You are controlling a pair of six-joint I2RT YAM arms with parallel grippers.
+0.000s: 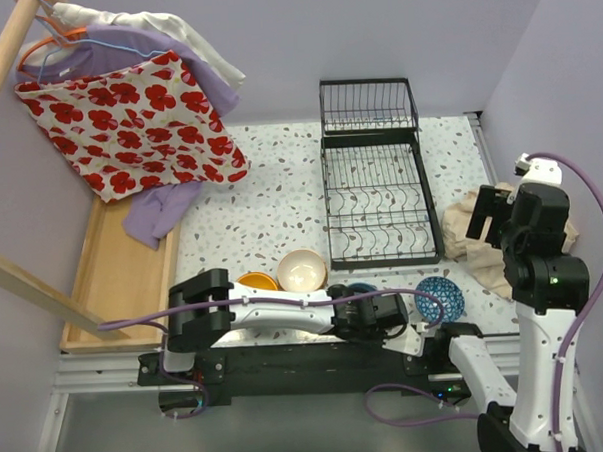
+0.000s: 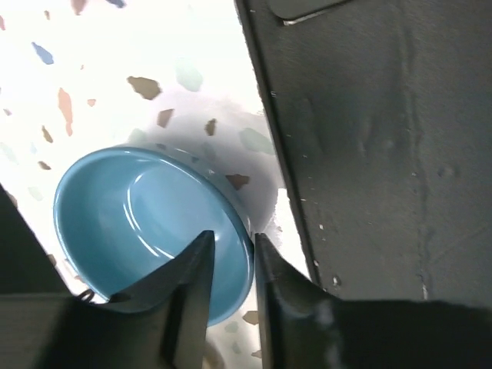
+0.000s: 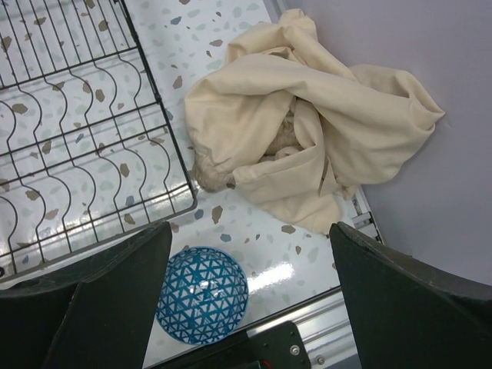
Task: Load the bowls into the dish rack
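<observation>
While the glossy, round plain blue bowl [image 2: 131, 223] sits at the speckled table's [image 2: 115, 69] near edge, just short of the black wire dish rack [image 1: 328, 205], the overhead view hides most of it. The left gripper [image 2: 231, 238] straddles its rim, jaws narrowed, one finger inside. They seem to touch, but I cannot tell whether they grip. The right gripper [image 3: 250, 238] gapes wide, holding nothing, raised off to one side of a triangle-patterned blue-white bowl [image 3: 202, 294].

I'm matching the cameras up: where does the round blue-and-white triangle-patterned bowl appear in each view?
Top external: the round blue-and-white triangle-patterned bowl sits lower right.
Left wrist: not in it.
Right wrist: bottom edge, left of centre.
Shared landmark: the black wire dish rack, whose near right corner lies just beyond the bowl in both those views.
</observation>
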